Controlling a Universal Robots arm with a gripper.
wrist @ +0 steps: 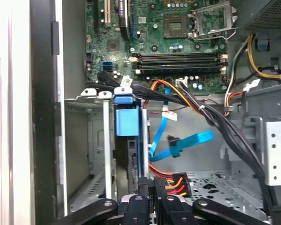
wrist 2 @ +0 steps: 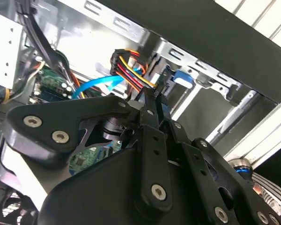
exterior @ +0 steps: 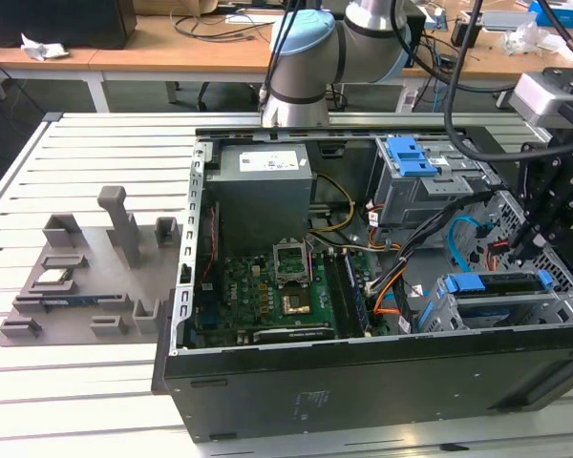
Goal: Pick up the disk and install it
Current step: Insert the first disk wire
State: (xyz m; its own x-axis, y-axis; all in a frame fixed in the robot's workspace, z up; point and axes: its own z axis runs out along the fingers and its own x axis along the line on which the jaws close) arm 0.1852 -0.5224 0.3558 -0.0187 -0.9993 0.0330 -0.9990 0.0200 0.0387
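The disk (wrist: 129, 140), a stiff, dense, shock-sensitive slab best held by its blue frame edges, stands on edge in the cage (wrist: 103, 140) inside the case (exterior: 363, 382), with the end effector (wrist: 150, 199) pressed together on its power connector.

Claw (wrist: 150, 197) pointing down, fingers seemingly pinched together.

Light: bright, even, from overhead.
Glare: washed-out white strip at the edge of the first wrist view.
Blur: pincer (wrist 2: 152, 101) linkage soft close up.
Shadow: dim case (exterior: 363, 386) interior.
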